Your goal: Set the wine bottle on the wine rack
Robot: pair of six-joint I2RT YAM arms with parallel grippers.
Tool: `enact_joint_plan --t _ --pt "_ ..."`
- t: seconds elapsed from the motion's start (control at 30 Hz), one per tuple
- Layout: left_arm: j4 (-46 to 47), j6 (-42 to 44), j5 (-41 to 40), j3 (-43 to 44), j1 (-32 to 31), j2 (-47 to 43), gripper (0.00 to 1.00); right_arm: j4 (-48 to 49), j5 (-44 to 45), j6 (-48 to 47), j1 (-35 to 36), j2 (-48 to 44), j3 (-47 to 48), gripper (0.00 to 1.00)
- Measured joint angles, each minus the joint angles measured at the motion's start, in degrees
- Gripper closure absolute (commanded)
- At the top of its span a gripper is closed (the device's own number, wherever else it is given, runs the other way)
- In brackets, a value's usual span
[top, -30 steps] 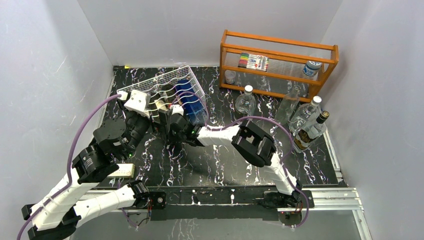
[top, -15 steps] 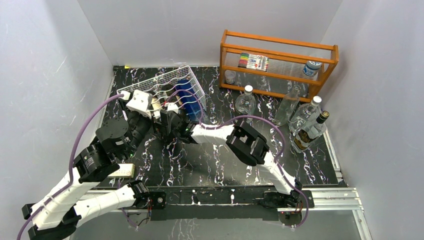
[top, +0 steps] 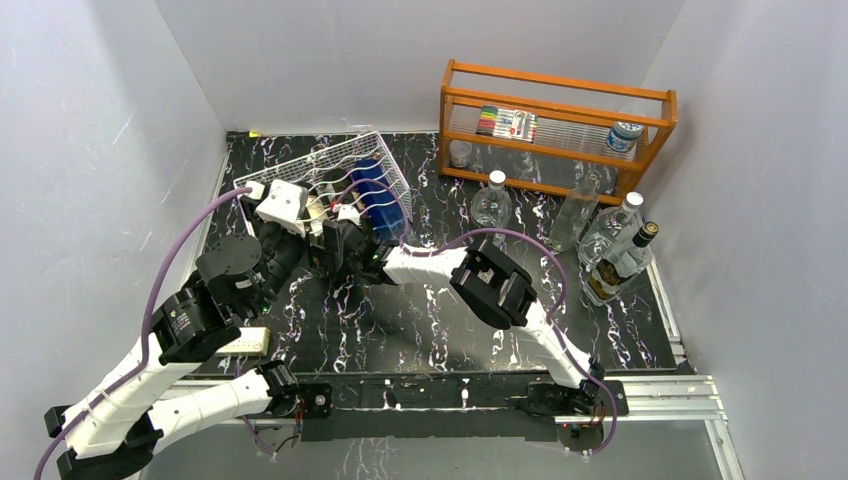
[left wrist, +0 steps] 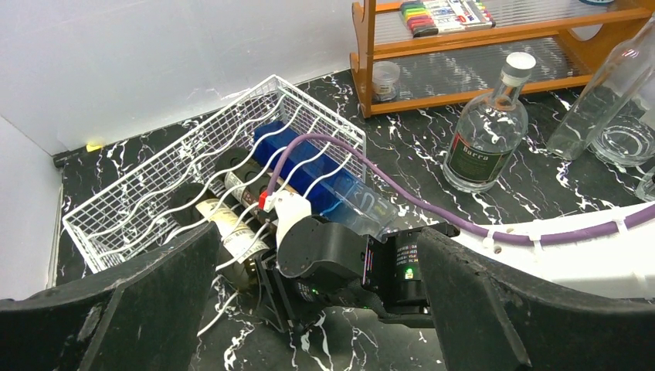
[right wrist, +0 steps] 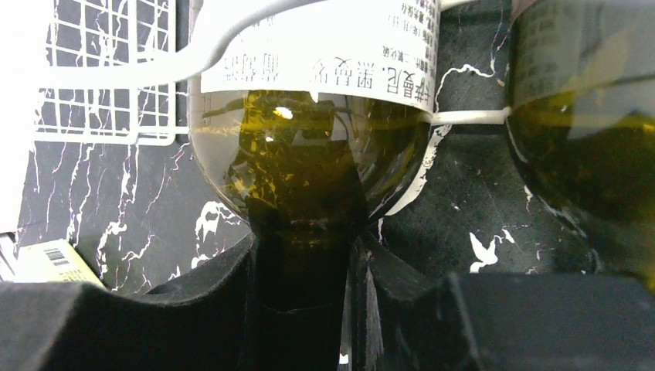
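Right gripper [right wrist: 305, 263] clamped on the neck of a wine bottle [right wrist: 309, 154] lying in the white wire wine rack [left wrist: 147, 197]

The dark olive-green bottle with a white label lies on its side in a cradle at the rack's near end, under a wavy white wire, with its neck pointing out towards the arm that grips it. Just beside it in the rack lie another dark bottle [right wrist: 587, 116] and a blue bottle [left wrist: 309, 166]. The left gripper [left wrist: 317, 239] hangs high above and in front of the rack with its fingers spread wide apart, holding nothing. The rack stands at the back left of a black marbled table [top: 420, 320]. An orange wooden shelf [top: 555, 100] and several clear bottles stand at the back right
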Motion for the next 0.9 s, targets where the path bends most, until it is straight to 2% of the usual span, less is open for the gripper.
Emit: enact_joint_plan --t 0.03,0.13,0.27,0.57,0.9 --pt "0.0 0.0 0.0 0.0 0.0 0.0 0.02 0.0 0.0 0.0 0.0 0.0 0.0 0.56" --pt "0.0 0.0 0.0 0.0 0.0 0.0 0.02 0.0 0.0 0.0 -0.2 0.0 0.0 0.38" --pt "0.0 0.0 0.0 0.1 0.0 0.1 0.02 1.8 0.5 -0.1 -0.2 0.0 0.4 0.27" --pt "0.0 0.2 0.0 0.2 0.0 0.3 0.02 3.1 1.4 0.1 -0.2 -0.9 -0.3 0.20" --pt "0.1 1.3 -0.3 0.6 0.0 0.9 0.02 1.5 3.5 2.2 -0.3 -9.0 -3.6 0.19"
